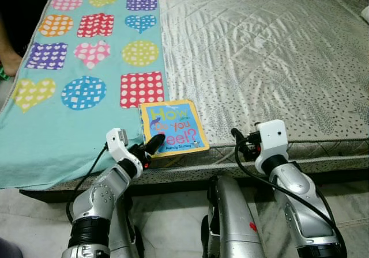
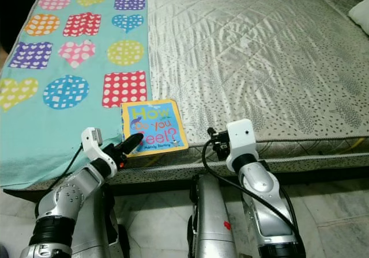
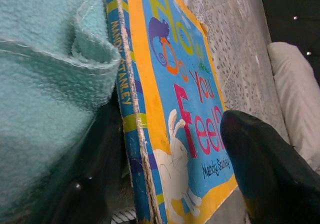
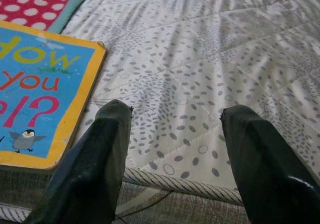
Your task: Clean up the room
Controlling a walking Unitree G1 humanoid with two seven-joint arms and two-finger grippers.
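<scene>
Quilted grey bed (image 1: 277, 56) (dotted print), pale tiled floor (image 1: 173, 223)
</scene>
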